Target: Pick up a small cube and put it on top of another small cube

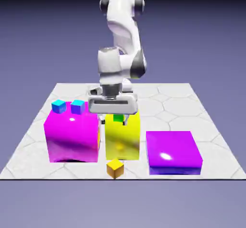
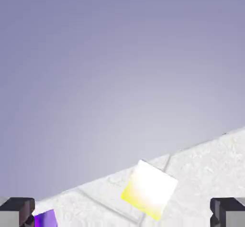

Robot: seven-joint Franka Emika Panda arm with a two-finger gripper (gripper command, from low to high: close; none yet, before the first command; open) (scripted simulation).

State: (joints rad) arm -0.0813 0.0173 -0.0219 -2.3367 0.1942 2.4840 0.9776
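Note:
The small cube point(image 1: 115, 168), tiny and orange-yellow, lies on the table near its front edge, in front of the yellow block. In the hand view the small cube point(image 2: 149, 190) shows pale yellow on the table, a little ahead of the fingers and apart from them. My gripper point(image 1: 114, 120) hangs over the top of the big yellow block point(image 1: 123, 138), well behind and above the small cube. The gripper point(image 2: 122, 214) is open, its two grey fingertips point(image 2: 16, 211) stand wide apart and nothing is held.
A small green cube point(image 1: 118, 118) sits on the yellow block just under my hand. Two small cyan cubes point(image 1: 68, 106) rest on the big magenta block point(image 1: 72, 137) at the exterior view's left. A low purple block point(image 1: 173, 151) lies at its right, and a corner of the purple block point(image 2: 45, 219) shows in the hand view.

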